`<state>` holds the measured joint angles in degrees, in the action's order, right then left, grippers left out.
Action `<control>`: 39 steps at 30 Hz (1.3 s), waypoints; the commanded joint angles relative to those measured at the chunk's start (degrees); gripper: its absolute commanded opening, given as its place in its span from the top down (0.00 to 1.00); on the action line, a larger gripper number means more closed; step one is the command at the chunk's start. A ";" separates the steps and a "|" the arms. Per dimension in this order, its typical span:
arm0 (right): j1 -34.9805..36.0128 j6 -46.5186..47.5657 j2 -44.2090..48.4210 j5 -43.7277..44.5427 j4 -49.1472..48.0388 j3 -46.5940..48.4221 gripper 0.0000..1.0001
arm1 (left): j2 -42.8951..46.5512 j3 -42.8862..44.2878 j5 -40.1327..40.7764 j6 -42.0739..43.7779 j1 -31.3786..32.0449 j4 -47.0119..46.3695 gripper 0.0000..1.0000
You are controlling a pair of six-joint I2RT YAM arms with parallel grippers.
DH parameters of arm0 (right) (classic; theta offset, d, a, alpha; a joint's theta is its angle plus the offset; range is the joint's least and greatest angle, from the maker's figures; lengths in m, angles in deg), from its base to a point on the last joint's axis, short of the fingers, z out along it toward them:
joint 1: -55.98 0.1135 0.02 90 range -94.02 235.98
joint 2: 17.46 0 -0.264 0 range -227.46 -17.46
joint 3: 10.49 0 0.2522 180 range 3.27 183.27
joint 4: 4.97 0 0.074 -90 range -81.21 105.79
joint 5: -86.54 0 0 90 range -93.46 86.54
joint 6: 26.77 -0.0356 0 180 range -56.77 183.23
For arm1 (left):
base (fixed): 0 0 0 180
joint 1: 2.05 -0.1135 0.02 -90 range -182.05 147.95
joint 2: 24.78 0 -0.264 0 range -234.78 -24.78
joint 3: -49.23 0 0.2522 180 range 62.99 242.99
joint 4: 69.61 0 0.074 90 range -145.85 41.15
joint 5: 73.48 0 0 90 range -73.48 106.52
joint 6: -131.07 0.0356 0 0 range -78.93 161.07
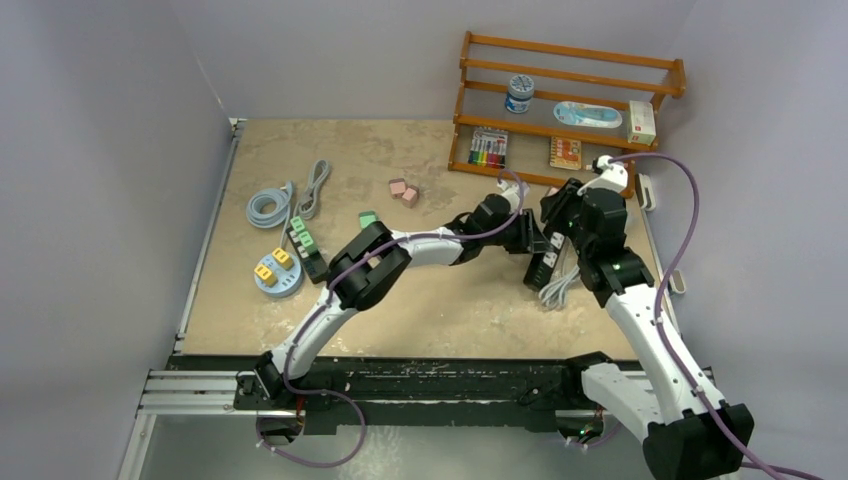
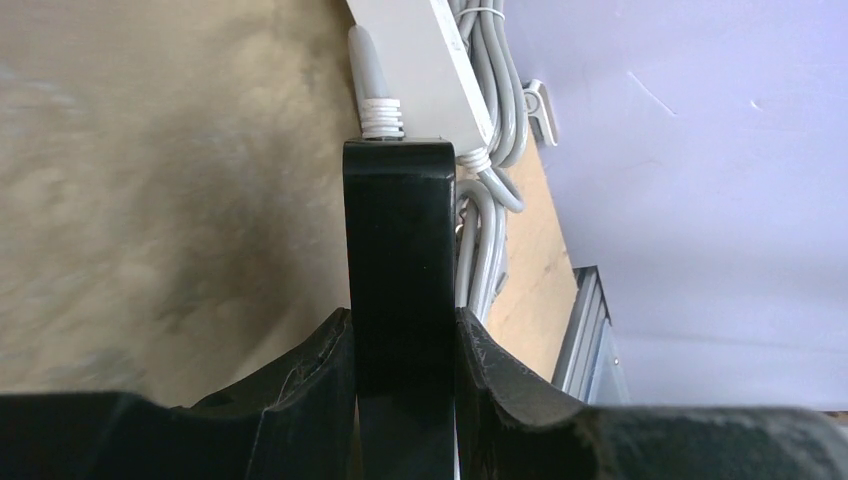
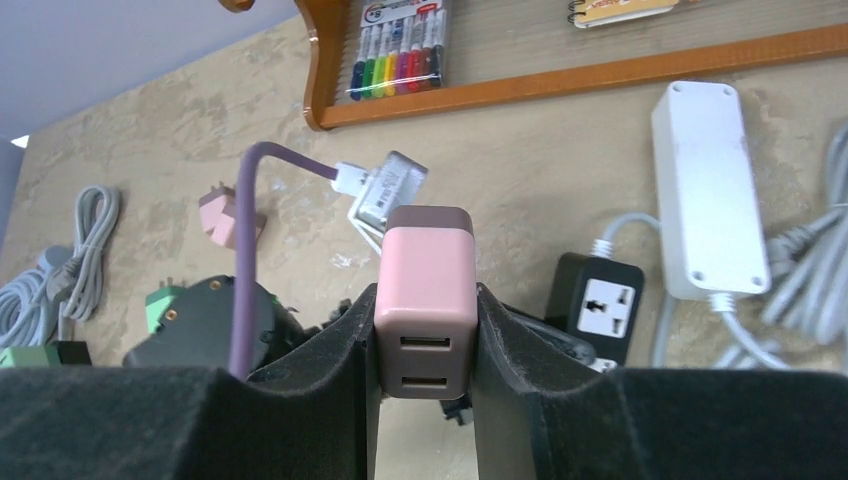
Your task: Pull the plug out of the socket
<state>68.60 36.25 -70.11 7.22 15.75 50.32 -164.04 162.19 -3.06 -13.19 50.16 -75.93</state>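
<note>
The left gripper [image 2: 402,320] is clamping the long black plastic socket strip [image 2: 398,220]. The right gripper [image 3: 425,300] is pinching the boxy pink plastic plug [image 3: 425,265] between its fingers.

Beige mottled desk [image 1: 440,310]. Carries: brown wooden rack [image 1: 545,128], far right; white plastic power strip [image 3: 708,190] beside black socket block [image 3: 600,305], right; two pink plug cubes [image 1: 403,190], green plug [image 1: 367,219], centre; coiled grey cables [image 1: 270,208], black strip [image 1: 305,250], round blue hub [image 1: 280,275], left.

The left tool [image 2: 402,322] is shown clamped on the black socket [image 2: 398,220], the right tool [image 3: 425,300] on the pink USB plug [image 3: 425,262].
</note>
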 commanded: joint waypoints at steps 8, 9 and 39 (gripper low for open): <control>-0.23 0.51 0.27 2.21 -2.94 -0.65 1.00 | 2.55 3.53 8.74 8.02 1.85 5.59 0.51; -0.23 0.38 0.38 1.79 -3.67 -0.78 1.00 | 4.28 2.14 10.05 9.16 1.59 6.37 0.47; 13.64 -1.73 -54.49 -20.56 -25.34 34.35 1.00 | 64.69 -39.08 8.86 18.83 -53.51 30.51 0.14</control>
<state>82.74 35.94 -115.48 -6.51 -8.16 73.49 -103.06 124.49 11.57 3.88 2.27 -51.51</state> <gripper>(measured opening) 0.339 0.853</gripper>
